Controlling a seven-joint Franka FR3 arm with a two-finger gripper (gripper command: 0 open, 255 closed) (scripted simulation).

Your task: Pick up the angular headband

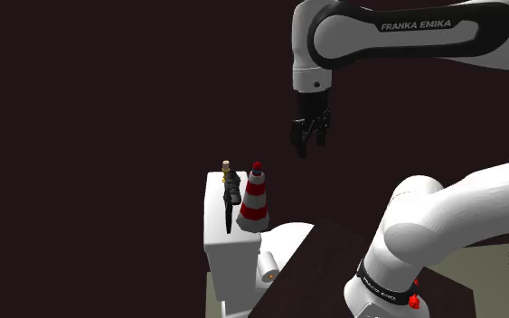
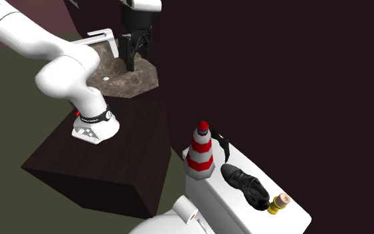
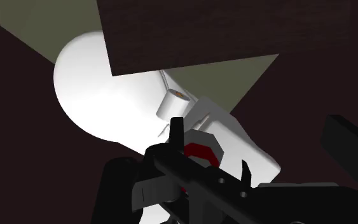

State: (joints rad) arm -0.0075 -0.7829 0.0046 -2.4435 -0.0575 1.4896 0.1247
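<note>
Headband (image 1: 229,218) on tank (image 1: 218,246) beside cone (image 1: 254,204); jaws parted, well away.

Cone (image 1: 254,202): red and white stripes. Headband (image 1: 228,220): black. Toilet tank (image 1: 225,255): white. Stand (image 2: 119,154): dark brown.

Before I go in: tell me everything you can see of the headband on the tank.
The headband is a thin black band with angular bends, its material unclear. It rests on the white toilet tank lid, curving between the red-and-white striped cone and the black shoe; whether it touches either is too fine to tell. The gripper hangs far off, open and empty.
</note>
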